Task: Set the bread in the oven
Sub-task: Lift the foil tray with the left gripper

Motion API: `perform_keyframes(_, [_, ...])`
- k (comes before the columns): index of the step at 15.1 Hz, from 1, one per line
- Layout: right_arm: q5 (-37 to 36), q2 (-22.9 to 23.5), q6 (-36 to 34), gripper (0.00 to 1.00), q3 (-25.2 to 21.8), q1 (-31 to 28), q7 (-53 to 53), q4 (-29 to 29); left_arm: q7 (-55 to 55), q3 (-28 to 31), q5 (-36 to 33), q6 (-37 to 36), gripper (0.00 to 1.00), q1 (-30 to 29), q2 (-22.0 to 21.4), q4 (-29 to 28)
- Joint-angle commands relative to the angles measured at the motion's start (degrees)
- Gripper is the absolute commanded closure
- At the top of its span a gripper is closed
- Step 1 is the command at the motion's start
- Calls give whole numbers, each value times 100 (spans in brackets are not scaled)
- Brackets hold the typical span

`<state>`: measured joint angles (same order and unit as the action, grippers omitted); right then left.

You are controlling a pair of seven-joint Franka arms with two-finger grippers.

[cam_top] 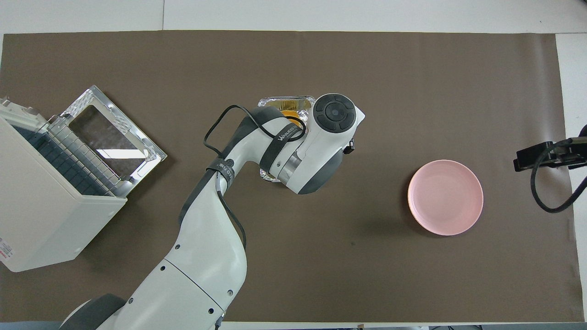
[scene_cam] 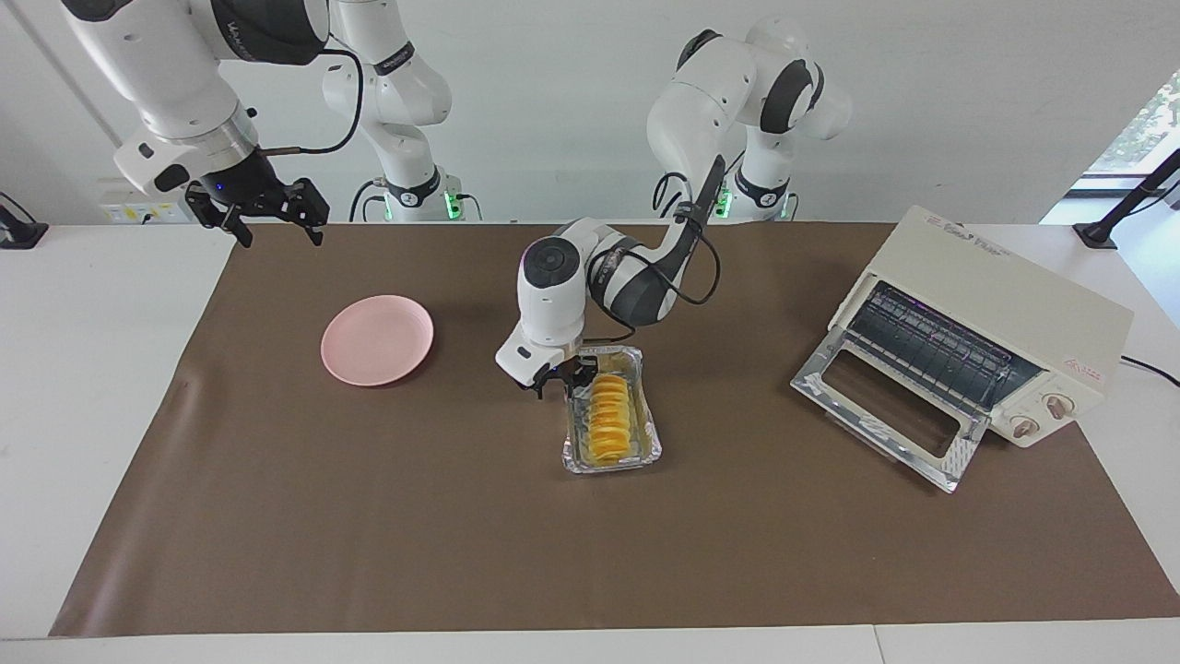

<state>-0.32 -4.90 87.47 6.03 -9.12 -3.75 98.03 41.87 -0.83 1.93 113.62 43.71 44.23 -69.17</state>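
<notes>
the bread [scene_cam: 609, 417] is seen lying lengthwise in a foil tray [scene_cam: 647, 452] near the middle of the brown mat [scene_cam: 369, 516] that covers the tabletop [scene_cam: 83, 369]. the left hand [scene_cam: 562, 380] has been brought down to the tray's end nearer the robots, right at the rim; whether its fingers are parted or pressed onto the rim cannot be told, and from overhead the wrist covers most of the tray [cam_top: 286, 100]. a grasp on the tray's rim is judged to be in preparation.

the oven [scene_cam: 996, 314] stands toward the left arm's end of the tabletop, turned at an angle, with its glass door [scene_cam: 885, 406] dropped open and the wire rack [scene_cam: 931, 346] exposed, so the loaf could be slid straight in once lifted. nothing has been placed inside yet.

the right hand [scene_cam: 272, 210] is held waiting in the air over the mat's edge at its own end, fingers spread and nothing held. a pink plate [scene_cam: 377, 339] lies bare between that hand and the tray, well apart from both.
</notes>
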Motion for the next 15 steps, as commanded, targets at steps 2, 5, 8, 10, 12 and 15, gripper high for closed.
perform_keyframes(2, [-56,-134,-64,0,57,-64,-153,111,50,74,71,64,83,-29,-11,-52])
perform_keyframes(5, [-56,-134,-64,0,57,-73,-153,111,59,145,80,-58,100,-29,-11,-35])
perform_keyframes(8, [-56,-134,-64,0,57,-73,-153,111,155,241,80,-199,100,-29,-2,-9])
perform_keyframes(10, [-56,-134,-64,0,57,-73,-153,111,217,390,97,-471,100,-29,-81,27])
perform_keyframes(12, [-56,-134,-64,0,57,-73,-153,111,217,566,115,-612,100,-29,-274,53])
perform_keyframes(15, [-56,-134,-64,0,57,-73,-153,111,356,917,159,-867,100,-73,-503,70])
